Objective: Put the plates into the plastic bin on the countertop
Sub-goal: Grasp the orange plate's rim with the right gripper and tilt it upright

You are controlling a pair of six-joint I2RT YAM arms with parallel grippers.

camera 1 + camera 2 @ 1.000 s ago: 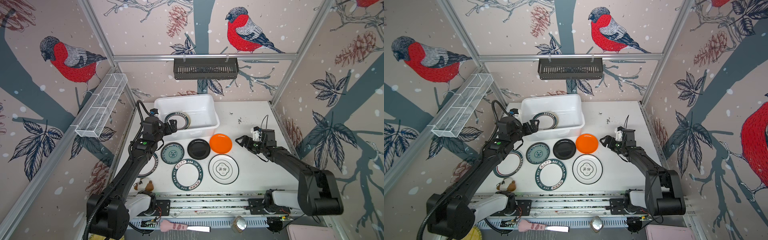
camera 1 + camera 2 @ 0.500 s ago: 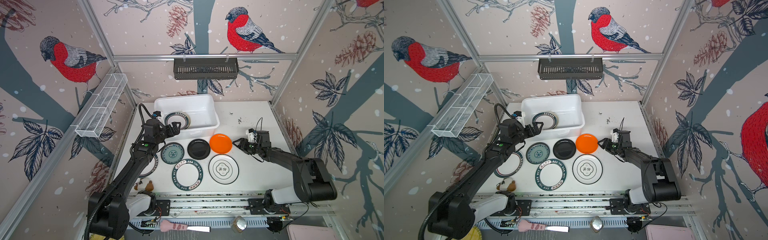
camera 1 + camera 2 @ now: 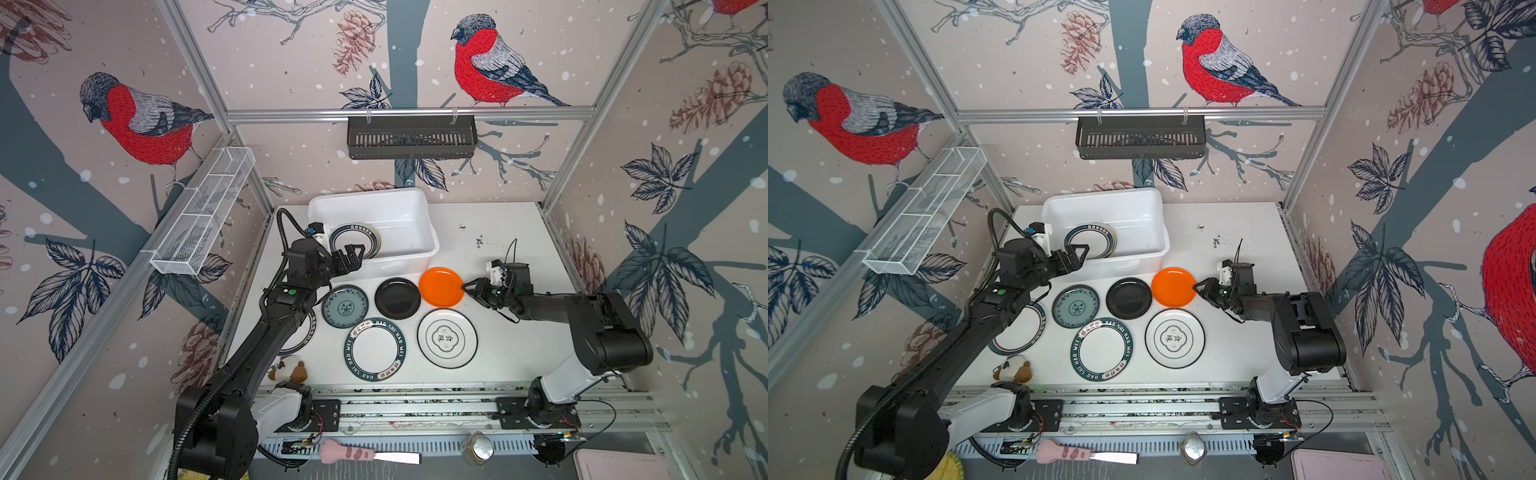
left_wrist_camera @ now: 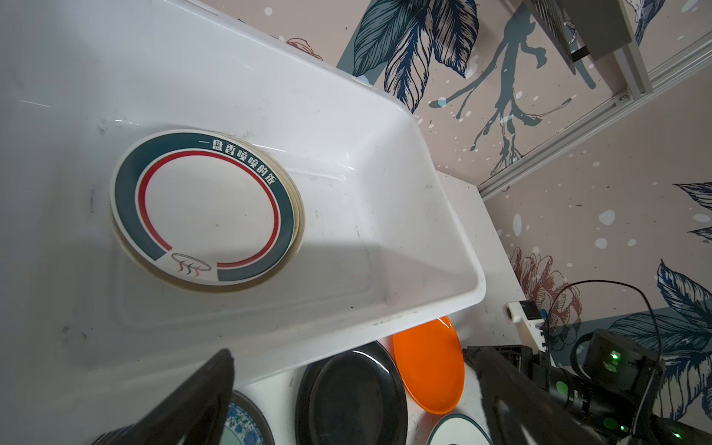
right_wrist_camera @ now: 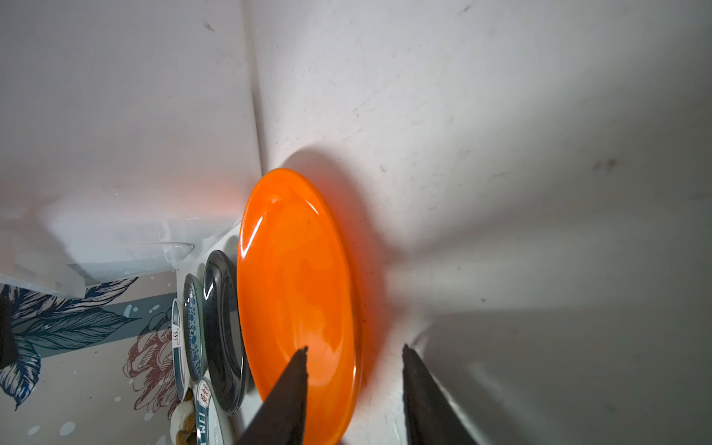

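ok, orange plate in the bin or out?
Out. The orange plate lies on the countertop beside the bin, rim between the right gripper's open jaws.

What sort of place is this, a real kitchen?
Probably a robot test booth staged as a kitchen: aluminium frame rails hold bird-print wall panels, a left robot arm and a right robot arm are mounted along the front edge, and plates lie on the countertop beside a plastic bin.

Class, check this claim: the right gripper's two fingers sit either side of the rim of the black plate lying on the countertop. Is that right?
Not quite: the plate is wrong. The right gripper has its fingers either side of the rim of the orange plate, which lies on the countertop. The right wrist view shows it.
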